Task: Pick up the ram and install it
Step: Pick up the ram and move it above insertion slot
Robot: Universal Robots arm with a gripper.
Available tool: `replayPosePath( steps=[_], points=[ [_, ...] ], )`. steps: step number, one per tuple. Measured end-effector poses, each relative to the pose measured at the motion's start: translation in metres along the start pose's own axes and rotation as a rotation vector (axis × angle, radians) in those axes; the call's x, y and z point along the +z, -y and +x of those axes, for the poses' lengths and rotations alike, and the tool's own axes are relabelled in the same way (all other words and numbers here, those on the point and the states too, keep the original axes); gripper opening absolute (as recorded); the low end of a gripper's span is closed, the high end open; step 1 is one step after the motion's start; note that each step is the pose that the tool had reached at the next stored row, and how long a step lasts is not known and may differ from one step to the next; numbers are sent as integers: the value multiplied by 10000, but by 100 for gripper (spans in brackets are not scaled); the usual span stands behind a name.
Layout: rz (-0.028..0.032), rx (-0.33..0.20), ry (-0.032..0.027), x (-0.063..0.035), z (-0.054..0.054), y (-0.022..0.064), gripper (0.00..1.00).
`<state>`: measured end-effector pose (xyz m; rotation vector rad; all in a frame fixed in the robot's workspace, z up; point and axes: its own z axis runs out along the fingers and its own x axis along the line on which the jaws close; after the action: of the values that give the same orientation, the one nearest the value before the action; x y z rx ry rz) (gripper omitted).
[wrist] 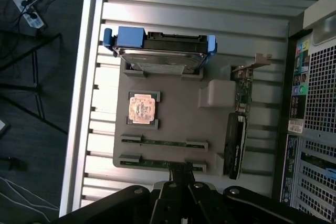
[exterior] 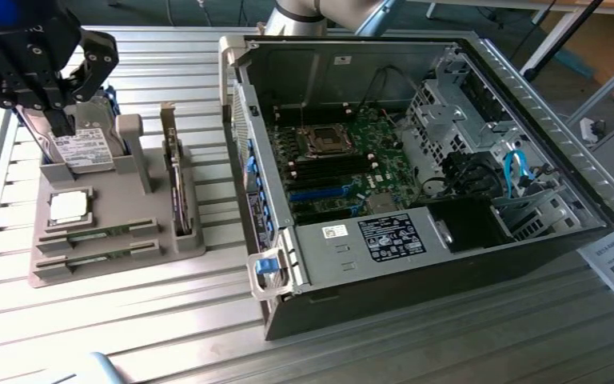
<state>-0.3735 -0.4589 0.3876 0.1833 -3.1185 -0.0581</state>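
Gripper (exterior: 60,124) above ram end of holder (exterior: 157,240), away from drive, fingers pressed together, nothing held. Ram (exterior: 102,256) flat in holder's outermost slot, untouched. Twin stick (exterior: 102,234) in next slot, processor (exterior: 69,206) just beyond. Open case (exterior: 285,72) on exterior view's right, beside holder.

A grey holder (wrist: 176,121) sits on the slatted metal table (wrist: 210,9). The gripper (wrist: 181,170), its fingers pressed together, hangs over the holder's edge, just by the outer ram stick (wrist: 155,163). The inner ram stick (wrist: 163,142) lies beside it, then a square chip (wrist: 142,109), then a hard drive (wrist: 157,56) at the far edge.
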Motion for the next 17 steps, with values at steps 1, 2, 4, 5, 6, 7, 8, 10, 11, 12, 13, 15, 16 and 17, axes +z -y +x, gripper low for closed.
replayPosePath(
  steps=[1, 2, 4, 5, 6, 7, 8, 10, 11, 12, 13, 15, 16, 17],
  points=[
    [2, -64, -10, 0, -1, 0, 11],
    [4, -127, -20, 0, -1, 0, 11],
    [9, -255, -42, 0, -1, 0, 11],
    [12, -327, -56, 0, -2, 0, 11],
    [14, -384, -67, 0, -2, 0, 11],
    [18, -450, -81, 0, -2, 0, 11],
    [22, -511, -95, 0, -3, 0, 11],
    [30, -649, -123, 0, -3, 1, 11],
    [33, -714, -135, 0, -3, 1, 11],
    [36, -782, -147, 0, -3, 1, 11],
    [38, -854, -158, 0, -4, 1, 11],
    [52, -1121, -206, 0, -4, 1, 11],
    [61, -1249, -231, 0, -4, 1, 11],
    [73, -1379, -258, 0, -4, 1, 11]
  ],
)
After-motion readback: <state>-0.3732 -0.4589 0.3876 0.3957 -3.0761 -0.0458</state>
